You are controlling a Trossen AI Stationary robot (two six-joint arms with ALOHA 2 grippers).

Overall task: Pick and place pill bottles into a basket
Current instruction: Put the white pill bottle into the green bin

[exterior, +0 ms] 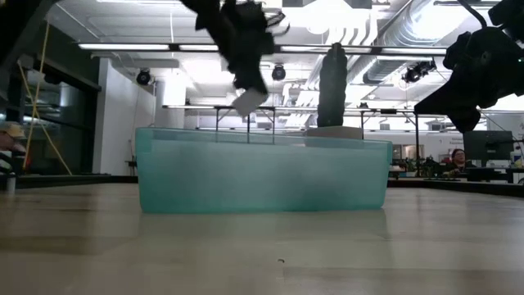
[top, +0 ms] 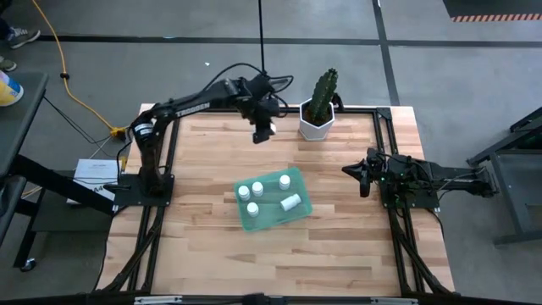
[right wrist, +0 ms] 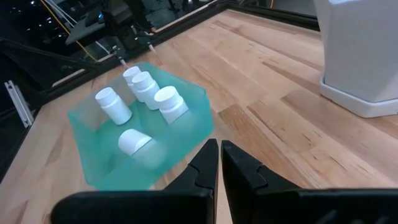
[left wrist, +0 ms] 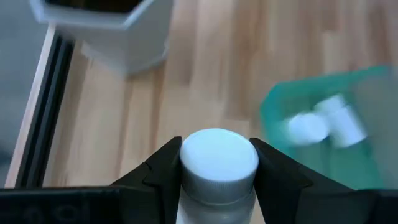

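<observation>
My left gripper (top: 263,129) is over the far middle of the table, between the cactus pot and the basket, and is shut on a white pill bottle (left wrist: 219,163). In the low view the bottle (exterior: 250,100) hangs high above the table. The basket (top: 273,202), a teal-green tray, rests flat on the table's middle and holds several white bottles (right wrist: 169,102), some upright and one on its side (right wrist: 134,142). My right gripper (top: 364,175) is shut and empty, hovering at the table's right, its fingers (right wrist: 219,163) pointing toward the basket. My left gripper pinches the bottle between its two fingers (left wrist: 163,167), one on each opposite side of the white cap (left wrist: 219,155). The fingers come from above, slanting down. The bottle is lifted clear of the table and sits tilted below the gripper (exterior: 250,100).
A white hexagonal pot (top: 318,123) with a green cactus stands at the far edge, just right of my left gripper. A black frame (top: 381,119) borders the table. Bare wood lies around the basket.
</observation>
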